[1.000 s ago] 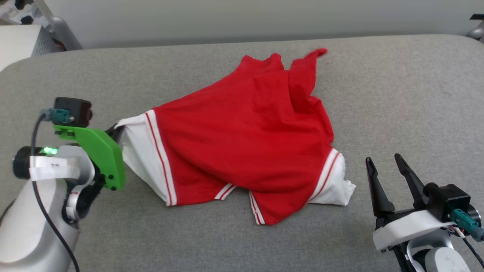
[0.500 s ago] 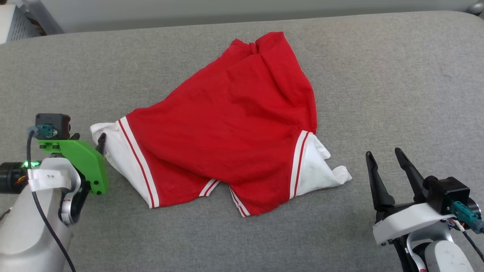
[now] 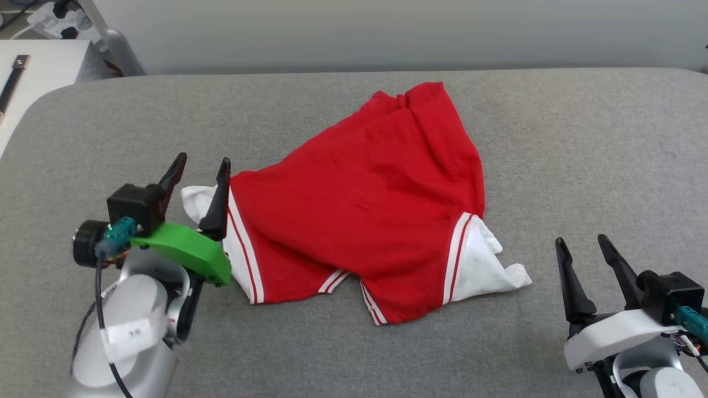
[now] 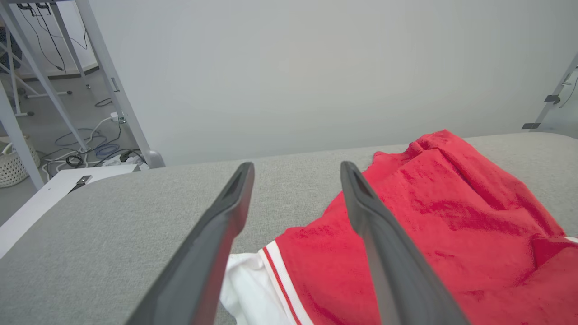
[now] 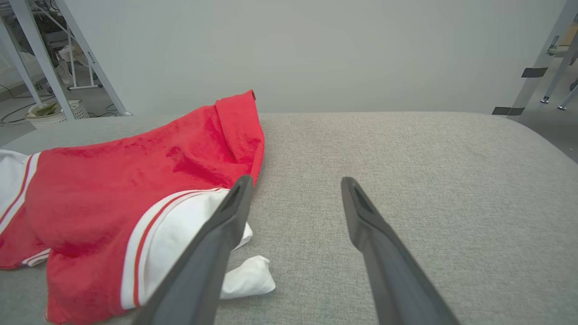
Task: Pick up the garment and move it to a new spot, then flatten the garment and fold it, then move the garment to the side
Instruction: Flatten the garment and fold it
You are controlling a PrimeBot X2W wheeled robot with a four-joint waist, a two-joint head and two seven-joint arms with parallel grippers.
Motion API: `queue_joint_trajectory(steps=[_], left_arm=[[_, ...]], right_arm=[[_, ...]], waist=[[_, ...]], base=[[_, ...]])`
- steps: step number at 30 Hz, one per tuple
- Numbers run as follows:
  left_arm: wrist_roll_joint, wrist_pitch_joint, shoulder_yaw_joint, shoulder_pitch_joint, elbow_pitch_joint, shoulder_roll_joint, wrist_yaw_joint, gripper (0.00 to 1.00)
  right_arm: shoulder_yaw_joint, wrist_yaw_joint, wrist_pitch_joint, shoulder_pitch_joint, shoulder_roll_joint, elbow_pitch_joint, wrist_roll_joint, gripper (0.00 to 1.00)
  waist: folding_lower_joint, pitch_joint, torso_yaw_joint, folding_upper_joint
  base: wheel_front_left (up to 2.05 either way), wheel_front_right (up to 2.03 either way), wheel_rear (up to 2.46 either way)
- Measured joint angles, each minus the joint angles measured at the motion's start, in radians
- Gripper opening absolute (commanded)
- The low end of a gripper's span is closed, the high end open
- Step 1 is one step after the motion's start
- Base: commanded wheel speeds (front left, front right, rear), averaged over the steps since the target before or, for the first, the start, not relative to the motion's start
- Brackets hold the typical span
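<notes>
Lying crumpled across the middle of the head view, the red shirt (image 3: 376, 188) rests on a grey padded surface (image 3: 581, 138) with plain red cloth facing up. Its hem end bunches toward the upper middle of the frame. Its two white sleeves, each edged with red and white stripes, spread toward the lower left and lower right.

The left gripper (image 3: 202, 160) sits at the lower left of the head view. Its two dark fingers are spread wide and point up the frame. The inner finger crosses in front of the left sleeve (image 3: 191, 199), and I cannot tell whether it touches the cloth. In the left wrist view, the sleeve's white edge lies low in the gap between the fingers, and nothing is pinched there.

The right gripper (image 3: 581, 240) stands at the lower right, also spread wide and holding nothing, over bare grey surface. The right sleeve (image 3: 487, 265) lies near it, toward frame centre. In the right wrist view, that sleeve shows behind the left-hand finger.

A white box (image 3: 38, 72) fills the upper left corner, and a pale wall (image 3: 387, 33) runs along the top.
</notes>
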Motion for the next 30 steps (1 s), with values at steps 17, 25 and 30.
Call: queue_joint_trajectory(steps=[17,25,30], left_arm=[[0.109,-0.049,0.026,0.308,-0.307,-0.147,0.047,1.0],[0.149,-0.049,0.059,0.303,-0.318,-0.173,0.017,1.0],[0.159,-0.049,0.076,0.291,-0.311,-0.201,0.002,1.0]], right_arm=[[-0.029,0.0,0.049,0.057,-0.009,-0.038,0.009,1.0],[0.072,0.0,0.304,0.003,-0.155,-0.039,0.07,1.0],[0.125,0.0,0.509,-0.099,-0.242,-0.013,0.151,1.0]], waist=[[0.0,-0.067,0.107,0.0],[0.0,-0.027,0.144,0.0],[0.0,0.007,0.168,0.0]], base=[[0.0,0.0,0.0],[0.0,0.0,0.0],[0.0,0.0,0.0]])
